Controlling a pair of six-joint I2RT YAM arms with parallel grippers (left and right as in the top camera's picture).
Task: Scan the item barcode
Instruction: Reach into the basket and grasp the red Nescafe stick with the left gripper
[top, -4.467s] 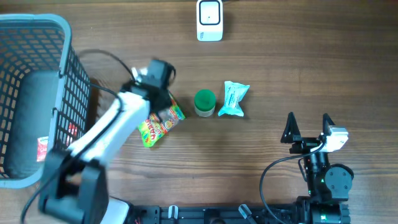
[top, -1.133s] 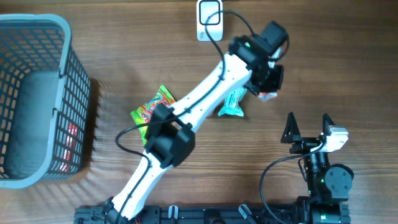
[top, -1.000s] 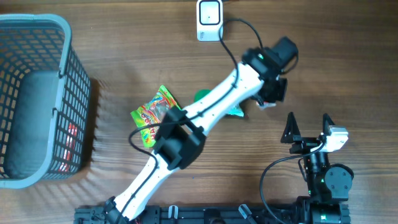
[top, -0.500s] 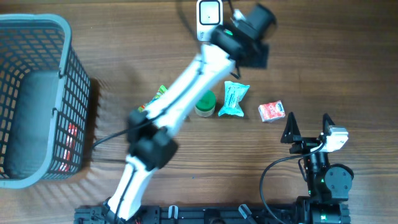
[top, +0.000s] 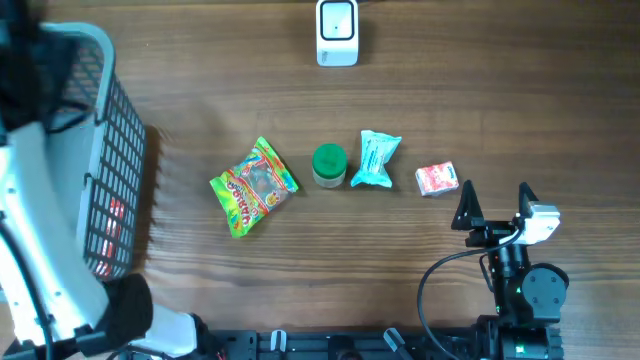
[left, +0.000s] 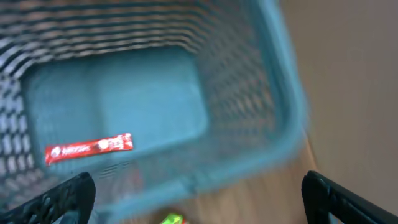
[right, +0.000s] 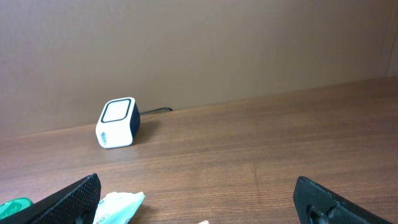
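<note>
Wooden table (top: 520, 90), both grippers wide open and empty-handed.
Over the blue basket (left: 289, 106), far left of the barcode scanner (top: 337, 32), the left gripper (left: 202, 200) hangs with jaws spread, a red stick pack (left: 89, 148) lying inside. And the right gripper (top: 495, 205) gapes too, robot-side and right of the scanner; the red-and-white packet (top: 437, 179) lies on the table that same side.

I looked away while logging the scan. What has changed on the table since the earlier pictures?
The left gripper let go of the red packet, now lying right of the blue packet, and swung left over the basket, jaws open. Green jar, scanner and right gripper stayed put.
</note>
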